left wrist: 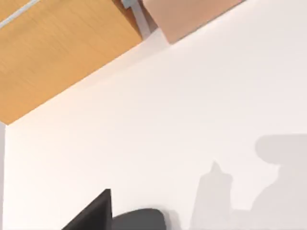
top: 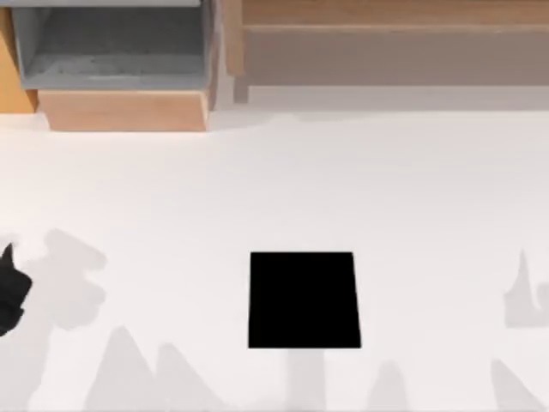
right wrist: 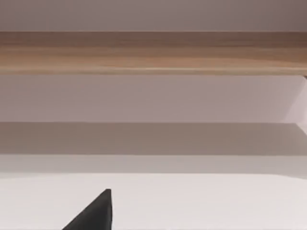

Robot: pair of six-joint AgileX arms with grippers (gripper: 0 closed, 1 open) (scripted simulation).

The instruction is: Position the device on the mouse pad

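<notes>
The mouse pad [top: 304,300] is a flat black near-square lying on the white table, a little right of centre and near the front. My left gripper [top: 9,292] is a dark shape at the table's far left edge, well left of the pad. In the left wrist view a black part of that gripper [left wrist: 91,216] sits beside a dark grey rounded thing [left wrist: 139,220] low on the table; I cannot tell whether it is the device or whether it is held. A black part of my right gripper [right wrist: 93,213] shows against the white table, below the back wall and shelf.
A grey open box with a wooden front [top: 120,110] stands at the back left. A long wooden shelf unit [top: 386,34] runs along the back right. Grey arm shadows lie on the white table [top: 274,189] along the front and both sides.
</notes>
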